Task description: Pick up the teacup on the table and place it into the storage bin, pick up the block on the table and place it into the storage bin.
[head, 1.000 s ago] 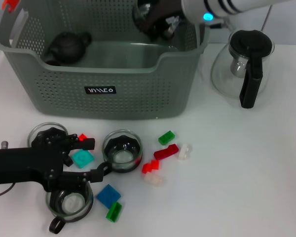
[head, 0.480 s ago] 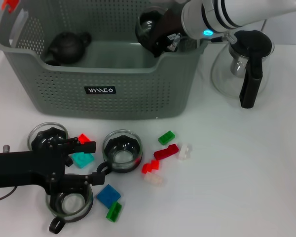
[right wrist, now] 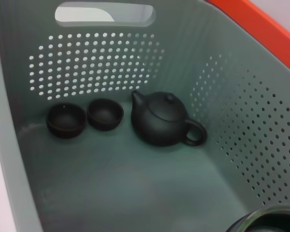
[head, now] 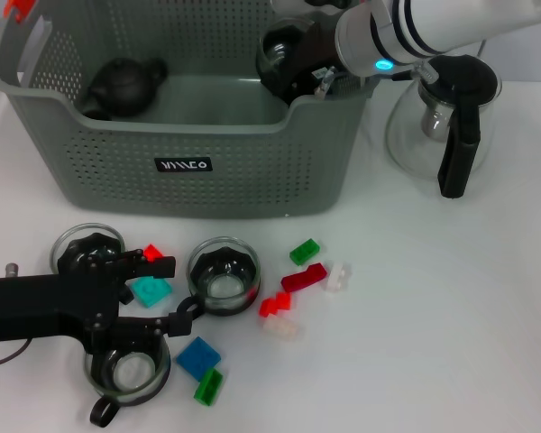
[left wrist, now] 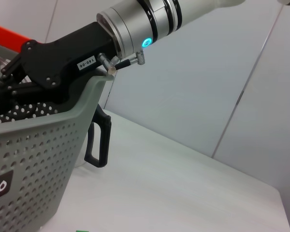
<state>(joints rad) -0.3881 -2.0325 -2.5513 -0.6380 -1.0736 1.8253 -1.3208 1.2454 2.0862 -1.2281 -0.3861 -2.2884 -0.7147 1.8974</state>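
The storage bin (head: 180,167) stands at the back of the table. My right gripper (head: 293,56) hangs over its right end, shut on a glass teacup (head: 279,45); that cup's rim (right wrist: 266,223) shows in the right wrist view. Several glass teacups remain on the table: one (head: 224,275) in the middle, one (head: 126,368) at the front left, one (head: 86,244) behind my left arm. My left gripper (head: 176,289) lies low at the front left, open, with a teal block (head: 151,290) on the table below it. Other blocks lie nearby, such as a blue one (head: 198,356) and a red one (head: 304,277).
Inside the bin sit a black teapot (right wrist: 162,118) and two small dark cups (right wrist: 65,120) (right wrist: 105,113). A glass pitcher with a black handle (head: 442,117) stands right of the bin. Green (head: 304,251), white (head: 338,278) and red (head: 273,305) blocks are scattered right of the middle cup.
My right gripper has shifted a little to the right and slightly down with the glass teacup, staying over the bin's right end. The left gripper has stayed still above the teal block.
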